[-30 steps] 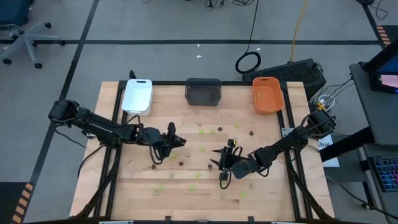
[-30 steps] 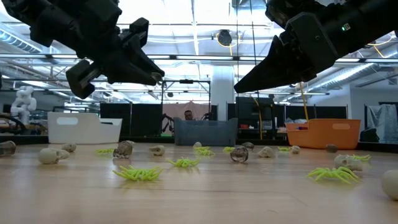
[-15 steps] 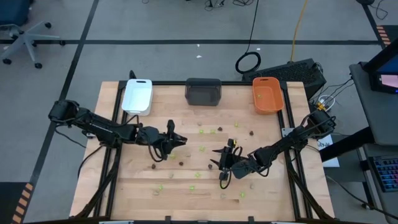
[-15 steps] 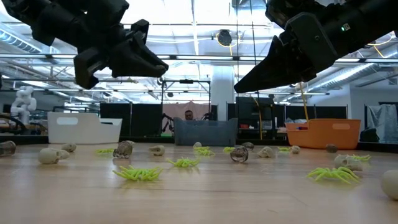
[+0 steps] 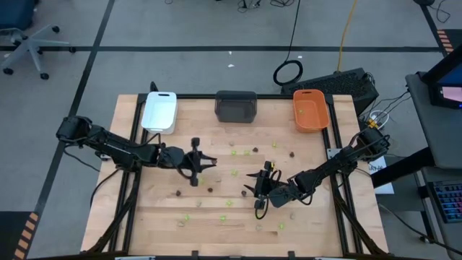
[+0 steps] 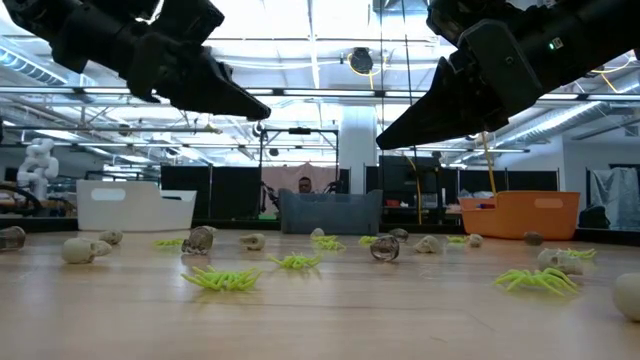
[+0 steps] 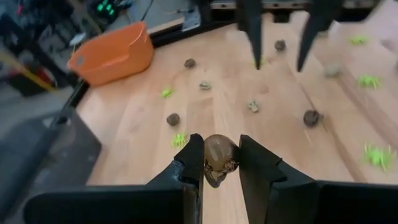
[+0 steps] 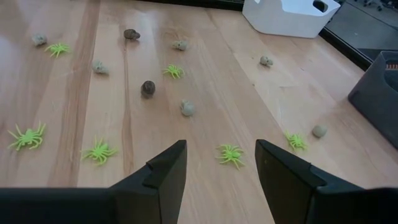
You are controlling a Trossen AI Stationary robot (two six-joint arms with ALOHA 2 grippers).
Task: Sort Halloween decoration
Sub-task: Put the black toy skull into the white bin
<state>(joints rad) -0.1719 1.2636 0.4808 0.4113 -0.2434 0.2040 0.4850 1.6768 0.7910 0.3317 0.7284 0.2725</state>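
Above the middle-left of the tabletop (image 5: 144, 209), clear of every edge, the left end effector (image 7: 219, 163) pinches a translucent amber piece (image 7: 218, 157) between its fingers. The right end effector (image 5: 260, 189) hangs open over bare wood near the centre. Green spiders (image 8: 231, 154) and pale pieces (image 8: 187, 108) lie scattered around, with the white tray (image 5: 159, 111), grey tray (image 5: 236, 106) and orange tray (image 5: 310, 110) along the far edge.

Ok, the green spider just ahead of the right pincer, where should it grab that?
Pinch the green spider across its middle body, straight down from above. It lies flat on the table with thin legs splayed all round, which would likely slip; the open right pincer can straddle it.
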